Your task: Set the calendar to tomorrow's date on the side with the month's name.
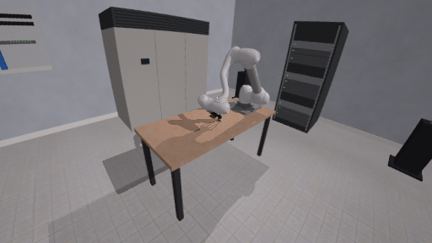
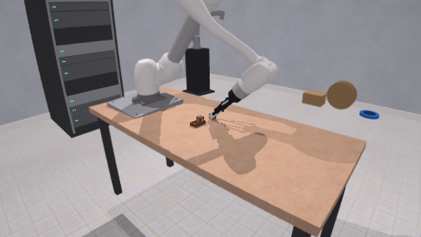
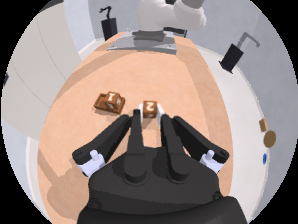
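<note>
Your jaws pinch one small cube (image 3: 150,108) low over the counter (image 2: 288,173). The tray (image 2: 197,122) lies flat just beside it toward the arm's base, its long axis running roughly toward the cube; the held cube shows a 2, the one in the tray a 1.

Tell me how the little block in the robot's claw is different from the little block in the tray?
The block in the gripper is clamped between the fingers, out of the tray; the other block sits in the tray on the table, untouched. The held block is alone to the tray's right in the wrist view; the other has the tray's walls around it. Both look like small brown blocks with pale digits: a 2 on the held one, a 1 on the other.
</note>
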